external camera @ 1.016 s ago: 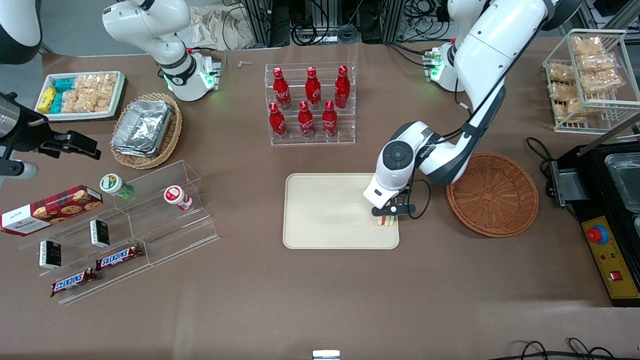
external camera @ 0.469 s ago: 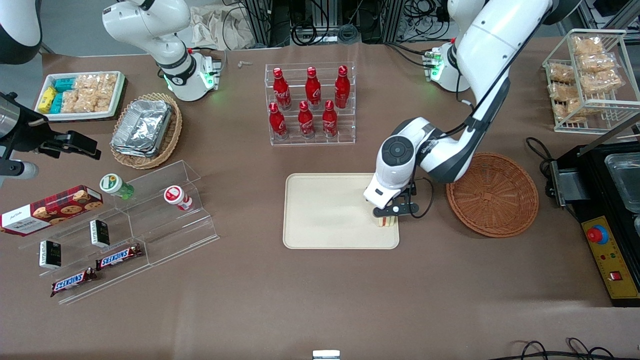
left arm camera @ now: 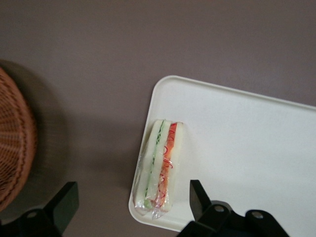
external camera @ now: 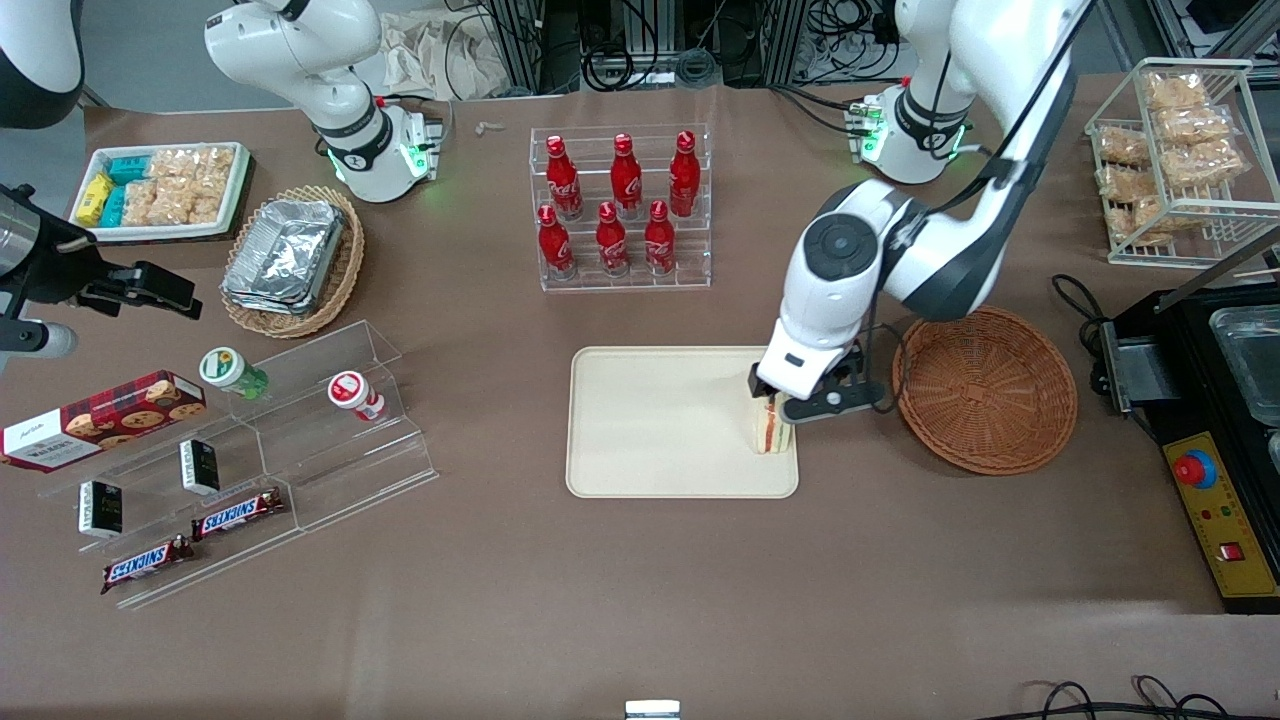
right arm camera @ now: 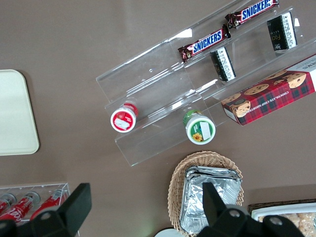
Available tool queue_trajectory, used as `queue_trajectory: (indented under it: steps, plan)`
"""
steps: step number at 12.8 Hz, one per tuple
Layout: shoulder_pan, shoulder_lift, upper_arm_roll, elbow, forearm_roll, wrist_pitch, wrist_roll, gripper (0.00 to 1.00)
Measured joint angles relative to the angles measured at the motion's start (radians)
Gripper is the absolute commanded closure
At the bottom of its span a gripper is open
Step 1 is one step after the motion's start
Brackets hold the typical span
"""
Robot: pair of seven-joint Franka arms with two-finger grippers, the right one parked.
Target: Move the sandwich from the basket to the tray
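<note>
Brown tabletop: wrapped sandwich (external camera: 772, 432) is resting on tray (external camera: 660, 430) at right edge in front view; gripper (external camera: 800, 398) is hovering above, jaws spread, empty. Likely soft, light; grip bread faces gently.

Brown-covered table (external camera: 600, 600); black cables (external camera: 650, 60) tangled past its edge farthest from front camera; even overhead light.
</note>
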Motion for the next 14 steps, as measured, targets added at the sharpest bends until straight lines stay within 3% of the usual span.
queue_trajectory:
  steps: [5,10,14]
  plan:
    - [0.001,-0.067,0.024,0.137,-0.123,-0.269,0.106,0.0]
    - [0.001,-0.155,0.231,0.232,-0.257,-0.473,0.426,0.0]
    - [0.004,-0.224,0.347,0.231,-0.267,-0.546,0.616,0.0]
